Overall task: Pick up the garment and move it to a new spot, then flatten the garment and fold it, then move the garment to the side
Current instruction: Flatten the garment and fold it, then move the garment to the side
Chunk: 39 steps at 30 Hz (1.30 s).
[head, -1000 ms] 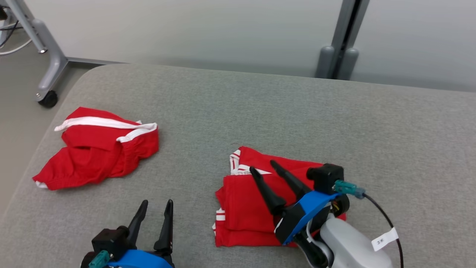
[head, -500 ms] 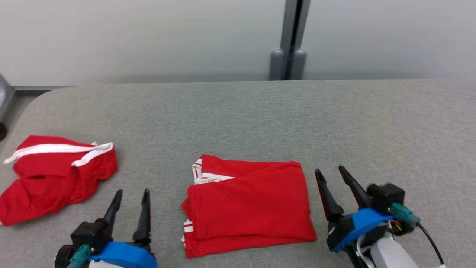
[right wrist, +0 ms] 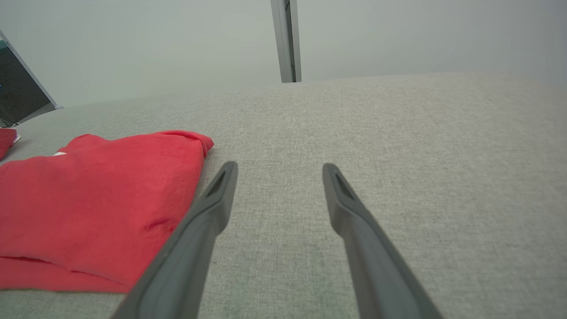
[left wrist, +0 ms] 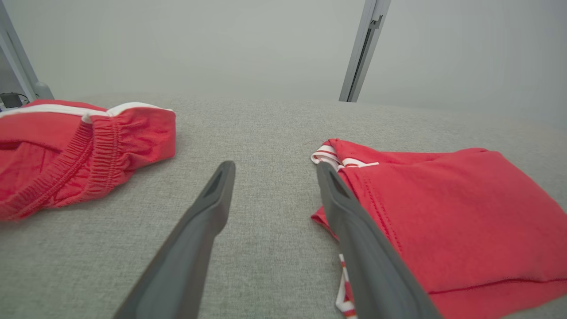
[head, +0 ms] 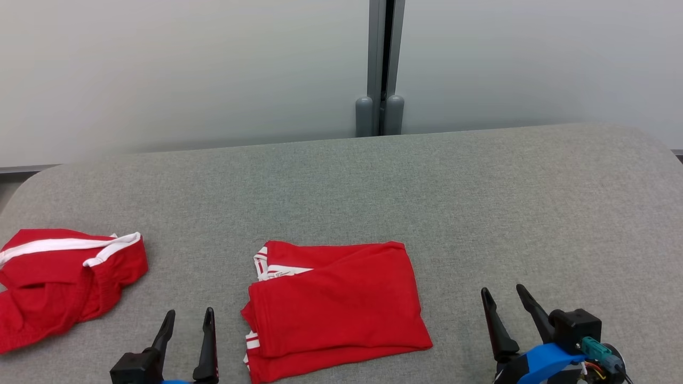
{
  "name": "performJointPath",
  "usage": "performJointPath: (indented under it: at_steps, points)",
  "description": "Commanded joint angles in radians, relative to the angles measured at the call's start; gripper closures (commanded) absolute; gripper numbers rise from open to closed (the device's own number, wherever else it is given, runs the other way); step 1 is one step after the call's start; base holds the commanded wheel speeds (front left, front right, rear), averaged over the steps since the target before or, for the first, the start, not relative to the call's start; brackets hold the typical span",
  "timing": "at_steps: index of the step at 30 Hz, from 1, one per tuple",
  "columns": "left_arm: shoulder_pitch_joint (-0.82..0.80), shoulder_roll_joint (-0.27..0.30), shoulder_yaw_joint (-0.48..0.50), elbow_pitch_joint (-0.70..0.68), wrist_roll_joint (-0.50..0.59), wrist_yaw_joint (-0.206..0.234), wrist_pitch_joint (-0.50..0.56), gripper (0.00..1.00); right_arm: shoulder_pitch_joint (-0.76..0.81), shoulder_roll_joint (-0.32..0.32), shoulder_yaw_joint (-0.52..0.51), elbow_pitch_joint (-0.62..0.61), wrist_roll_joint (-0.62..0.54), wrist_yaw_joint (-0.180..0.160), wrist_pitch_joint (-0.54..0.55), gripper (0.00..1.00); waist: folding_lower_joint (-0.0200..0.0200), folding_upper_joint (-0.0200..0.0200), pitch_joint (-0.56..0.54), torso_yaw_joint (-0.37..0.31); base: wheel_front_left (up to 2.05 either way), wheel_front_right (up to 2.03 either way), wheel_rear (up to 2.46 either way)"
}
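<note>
Garment (head: 333,304), soft red cloth with white striped trim, lies folded in a rough rectangle on the grey woven table (head: 480,202) between the left gripper (head: 190,312) and right gripper (head: 502,290), both spread wide and empty. Crumpled red shorts (head: 58,282) lie at far left.

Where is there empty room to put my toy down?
The gray surface is bare right of the folded garment and behind it. A narrower strip separates it from the crumpled red shorts; that left side is crowded.
</note>
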Motion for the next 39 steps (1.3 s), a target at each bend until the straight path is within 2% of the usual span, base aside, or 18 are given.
performJointPath:
  at_steps: [1, 16, 24, 27, 35, 37, 39]
  points:
    - [0.008, -0.003, 0.007, -0.001, 0.007, -0.001, -0.002, 0.00, 0.015, -0.001, -0.002, -0.007, -0.003, 0.000, -0.003, 0.00, 0.0001, -0.0001, -0.002, -0.001, 0.00, 0.00, 0.00]
    - [-0.010, -0.013, -0.027, -0.004, 0.009, -0.001, -0.002, 0.00, -0.013, -0.001, 0.029, -0.010, 0.029, 0.000, -0.003, 0.00, 0.0001, -0.0001, 0.015, 0.025, 0.00, 0.00, 0.00]
    - [-0.046, 0.006, -0.076, -0.006, -0.022, -0.001, -0.002, 0.00, -0.112, -0.002, 0.132, 0.055, 0.048, 0.000, -0.003, 0.00, 0.0001, -0.0001, 0.080, 0.080, 0.00, 0.00, 0.00]
    - [-0.061, 0.015, -0.097, -0.002, -0.040, -0.001, -0.002, 0.00, -0.159, -0.002, 0.171, 0.104, 0.075, 0.000, -0.003, 0.00, 0.0001, -0.0001, 0.107, 0.108, 0.00, 0.00, 0.00]
    - [-0.077, 0.043, -0.132, 0.001, -0.077, -0.001, -0.002, 0.00, -0.265, -0.001, 0.257, 0.348, 0.123, 0.000, 0.024, 0.00, 0.0001, -0.0001, 0.143, 0.150, 0.00, 0.00, 0.00]
    - [-0.076, 0.047, -0.133, 0.003, -0.080, -0.001, -0.002, 0.00, -0.272, 0.001, 0.284, 0.388, 0.138, 0.000, 0.034, 1.00, 0.0001, -0.0001, 0.146, 0.151, 0.00, 0.00, 0.00]
    - [-0.080, 0.047, -0.130, 0.005, -0.083, -0.001, -0.002, 0.00, -0.283, 0.000, 0.285, 0.419, 0.138, 0.000, 0.027, 1.00, 0.0001, -0.0001, 0.148, 0.145, 0.00, 0.00, 0.00]
